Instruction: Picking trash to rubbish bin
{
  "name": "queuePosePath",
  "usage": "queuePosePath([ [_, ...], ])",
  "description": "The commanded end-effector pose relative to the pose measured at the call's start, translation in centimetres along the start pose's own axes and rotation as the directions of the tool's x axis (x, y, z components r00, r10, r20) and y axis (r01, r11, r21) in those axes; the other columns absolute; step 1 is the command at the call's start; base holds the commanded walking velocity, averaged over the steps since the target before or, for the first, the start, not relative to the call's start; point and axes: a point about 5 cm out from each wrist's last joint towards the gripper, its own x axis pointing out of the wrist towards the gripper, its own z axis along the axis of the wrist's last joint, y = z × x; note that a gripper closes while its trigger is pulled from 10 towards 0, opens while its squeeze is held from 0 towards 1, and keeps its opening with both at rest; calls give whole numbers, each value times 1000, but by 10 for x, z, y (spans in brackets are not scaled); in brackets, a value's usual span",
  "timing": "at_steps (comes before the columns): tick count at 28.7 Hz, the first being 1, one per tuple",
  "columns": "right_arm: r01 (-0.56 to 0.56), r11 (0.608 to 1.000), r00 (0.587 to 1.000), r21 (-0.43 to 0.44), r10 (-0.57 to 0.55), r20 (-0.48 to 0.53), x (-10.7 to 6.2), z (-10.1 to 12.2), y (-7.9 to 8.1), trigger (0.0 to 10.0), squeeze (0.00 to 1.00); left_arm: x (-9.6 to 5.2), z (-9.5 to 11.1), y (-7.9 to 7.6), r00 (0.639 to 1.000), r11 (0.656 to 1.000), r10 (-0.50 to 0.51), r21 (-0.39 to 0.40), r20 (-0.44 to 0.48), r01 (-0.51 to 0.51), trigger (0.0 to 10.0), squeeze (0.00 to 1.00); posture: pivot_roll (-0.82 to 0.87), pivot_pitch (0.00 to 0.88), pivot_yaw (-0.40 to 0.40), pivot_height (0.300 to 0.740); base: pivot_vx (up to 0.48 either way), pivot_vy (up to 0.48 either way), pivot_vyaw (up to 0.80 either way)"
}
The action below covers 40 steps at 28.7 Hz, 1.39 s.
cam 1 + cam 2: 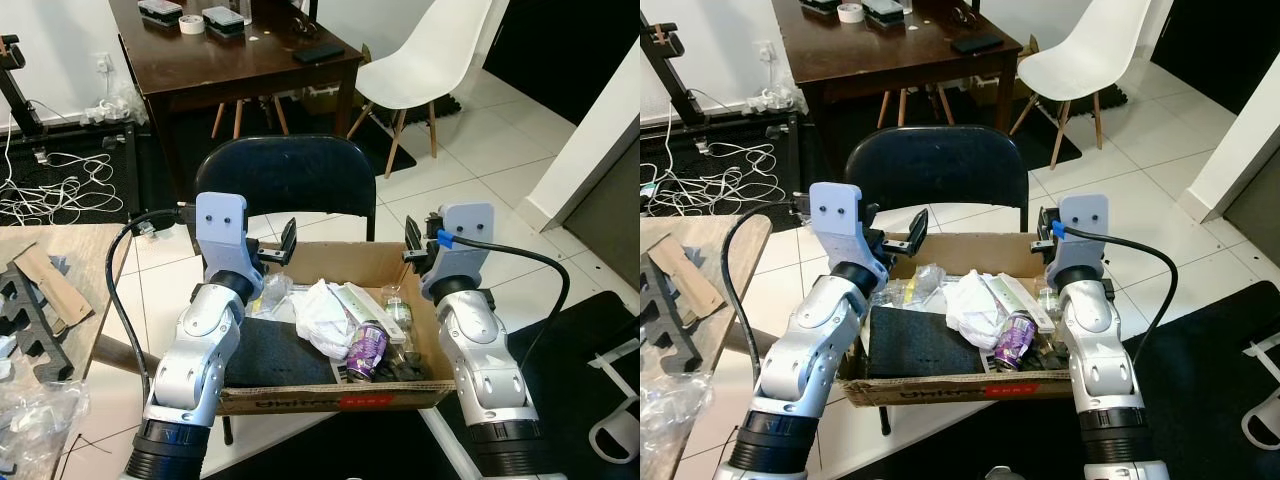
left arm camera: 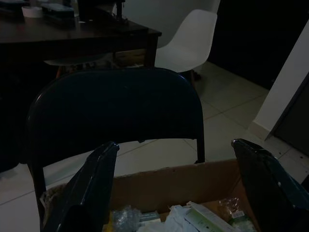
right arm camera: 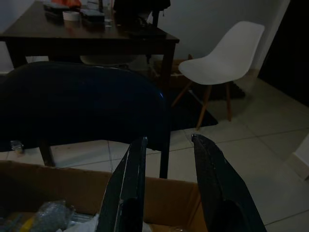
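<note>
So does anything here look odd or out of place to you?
Yes. A cardboard box of rubbish sits on the seat of a black chair rather than on the floor. It holds crumpled white paper and a purple can tipped on its side. A tangle of white cables sprawls on the floor at the left.

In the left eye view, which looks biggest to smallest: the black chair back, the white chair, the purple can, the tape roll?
1. black chair back
2. white chair, roughly similar, farther away
3. purple can
4. tape roll

Left gripper (image 1: 277,247): arm raised fwd, fingers wide apart.
Right gripper (image 1: 412,240): arm raised fwd, fingers slightly apart.
</note>
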Motion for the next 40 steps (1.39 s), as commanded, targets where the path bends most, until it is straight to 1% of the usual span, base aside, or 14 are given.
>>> queuePosePath([
  [1, -6, 1000, 1000, 20, 6, 1, -2, 0, 2, 10000, 0, -1, -4, 2, 1000, 1000, 13, 7, -25, -13, 10000, 0, 2, 149, -16, 740, 0, 0, 0],
  [21, -16, 999, 1000, 42, 16, 0, -2, -1, 5, 10000, 0, -2, -2, 5, 999, 999, 29, -16, -16, -30, 10000, 0, 7, 142, -15, 740, 0, 0, 0],
  [40, -15, 999, 1000, 49, 16, -6, -3, -3, 6, 10000, 0, -2, -2, 4, 1000, 1000, 21, -21, -19, -21, 10000, 0, 11, 148, -12, 740, -292, 0, 0],
])
